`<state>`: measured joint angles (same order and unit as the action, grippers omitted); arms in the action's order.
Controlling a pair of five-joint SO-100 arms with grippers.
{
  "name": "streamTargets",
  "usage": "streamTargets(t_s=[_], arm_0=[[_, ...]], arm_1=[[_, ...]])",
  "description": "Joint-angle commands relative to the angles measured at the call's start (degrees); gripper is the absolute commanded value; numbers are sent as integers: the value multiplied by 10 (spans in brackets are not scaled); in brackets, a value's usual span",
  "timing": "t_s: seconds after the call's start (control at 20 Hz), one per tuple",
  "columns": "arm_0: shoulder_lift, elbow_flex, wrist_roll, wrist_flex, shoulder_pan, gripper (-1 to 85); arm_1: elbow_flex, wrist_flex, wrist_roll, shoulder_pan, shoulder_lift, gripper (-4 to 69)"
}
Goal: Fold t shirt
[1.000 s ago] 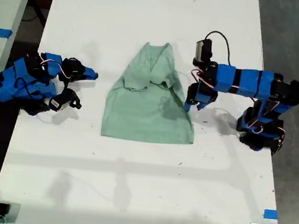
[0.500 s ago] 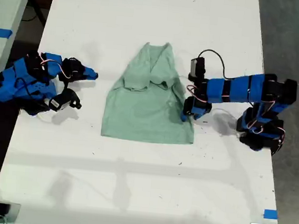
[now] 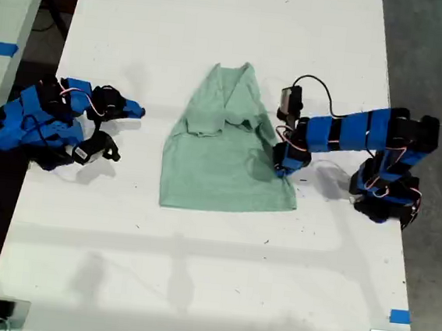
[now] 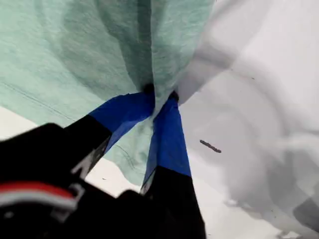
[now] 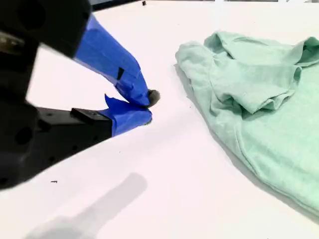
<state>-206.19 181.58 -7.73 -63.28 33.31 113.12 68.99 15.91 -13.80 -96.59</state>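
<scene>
The t shirt (image 3: 227, 146) lies on the white table (image 3: 195, 272), near the middle of the exterior view, partly folded, with its neck end toward the top of that view. My first gripper (image 3: 281, 166) is at the shirt's edge on the exterior view's right. In the first wrist view, my first gripper (image 4: 160, 94) has its blue-taped jaws pinched together on a fold of the shirt (image 4: 75, 59), and the cloth is drawn into creases at the tips. My second gripper (image 3: 136, 111) sits at the exterior view's left, well apart from the shirt. In the second wrist view, my second gripper (image 5: 147, 107) has its jaws closed and holds nothing, just above the bare table.
</scene>
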Motion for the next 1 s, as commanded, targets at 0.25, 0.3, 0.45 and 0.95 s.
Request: streamTargets(t_s=[0.25,0.3,0.45,0.95], arm_0=[[-4,-11,-1,-3,-5,-1],[-4,-11,-1,-3,-5,-1],[-4,-11,-2,-3,-4,-1],[-4,-12,-4,-3,-3,-1]], arm_1=[[-281,252,16,7,3,3],[-329,279,22,9,11,3],[-419,297,40,19,45,3],[-540,132,126,56,255,3]])
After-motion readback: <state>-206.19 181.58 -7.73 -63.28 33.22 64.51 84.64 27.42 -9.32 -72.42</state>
